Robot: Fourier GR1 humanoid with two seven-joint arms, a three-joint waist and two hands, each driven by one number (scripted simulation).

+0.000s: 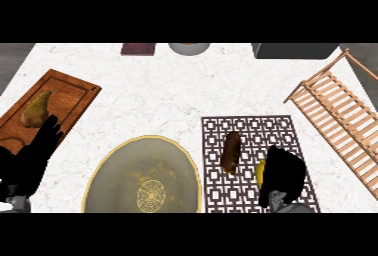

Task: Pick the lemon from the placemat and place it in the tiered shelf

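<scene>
Plate point(111, 170) left of placemat point(255, 125); tiered shelf point(339, 115) right; pear point(35, 110) on board point(70, 92).

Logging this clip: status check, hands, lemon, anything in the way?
Left hand open, resting at left edge. Right hand over lemon on placemat, grip unclear. Brown oblong item beside lemon. Tiered shelf at right.

White speckled marble counter point(184, 85), grey floor point(15, 60) beyond its corners, even light

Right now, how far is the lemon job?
Nothing is placed yet. The right hand is down over the lemon, which is on the placemat beside a brown item; a lift is not visible. Left: carry it to the tiered shelf.
</scene>
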